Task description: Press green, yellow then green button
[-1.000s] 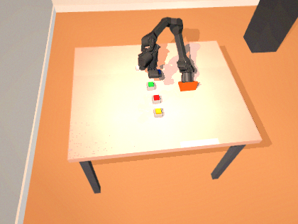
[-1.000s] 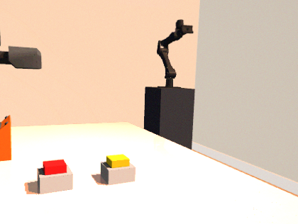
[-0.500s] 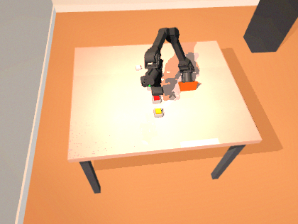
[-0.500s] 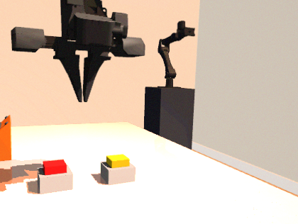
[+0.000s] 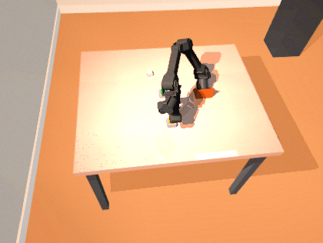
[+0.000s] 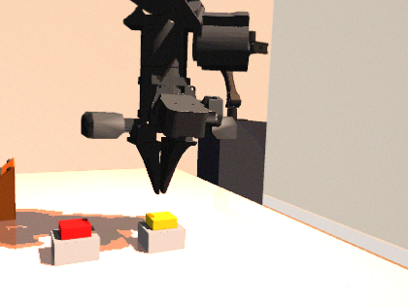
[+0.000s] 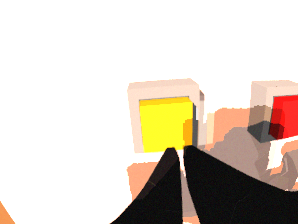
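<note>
Yellow button (image 6: 161, 220), red button (image 6: 75, 227), closed claw (image 6: 159, 190) above

1. We see a matte black arm (image 5: 174, 65) with boxy links.
2. Its base (image 5: 204, 93) is bright orange.
3. Dark grey cylinders flank the wrist; the fingers (image 6: 156, 167) taper to black points.
</note>
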`<state>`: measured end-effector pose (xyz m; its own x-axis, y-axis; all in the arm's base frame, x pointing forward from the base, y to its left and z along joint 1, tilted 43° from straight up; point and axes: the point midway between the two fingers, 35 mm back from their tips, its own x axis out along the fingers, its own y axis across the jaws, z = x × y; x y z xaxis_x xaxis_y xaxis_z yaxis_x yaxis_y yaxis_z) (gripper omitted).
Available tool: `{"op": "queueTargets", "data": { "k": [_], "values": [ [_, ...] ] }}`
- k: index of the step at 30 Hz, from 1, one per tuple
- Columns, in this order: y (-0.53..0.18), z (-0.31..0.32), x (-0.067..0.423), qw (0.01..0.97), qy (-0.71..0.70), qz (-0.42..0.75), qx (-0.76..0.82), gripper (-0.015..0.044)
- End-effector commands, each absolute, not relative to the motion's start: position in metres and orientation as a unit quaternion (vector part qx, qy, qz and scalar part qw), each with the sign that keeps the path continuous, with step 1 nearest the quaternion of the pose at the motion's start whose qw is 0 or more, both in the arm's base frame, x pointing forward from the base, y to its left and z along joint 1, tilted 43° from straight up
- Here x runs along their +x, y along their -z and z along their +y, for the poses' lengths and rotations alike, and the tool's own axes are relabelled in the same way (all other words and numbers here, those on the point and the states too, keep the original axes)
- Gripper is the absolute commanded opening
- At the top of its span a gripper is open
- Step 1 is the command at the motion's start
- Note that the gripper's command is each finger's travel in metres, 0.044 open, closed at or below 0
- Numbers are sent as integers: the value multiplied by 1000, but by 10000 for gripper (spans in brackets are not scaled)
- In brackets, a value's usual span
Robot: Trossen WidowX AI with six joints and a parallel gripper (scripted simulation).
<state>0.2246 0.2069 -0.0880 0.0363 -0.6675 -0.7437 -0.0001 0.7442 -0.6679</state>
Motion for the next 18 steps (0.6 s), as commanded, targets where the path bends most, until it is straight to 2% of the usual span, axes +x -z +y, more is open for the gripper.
{"op": "queueTargets", "data": {
  "k": [1,18],
  "values": [
    [93,205,224,675,244,645,-261,20],
    [113,187,226,676,244,645,-261,20]
  ]
}}
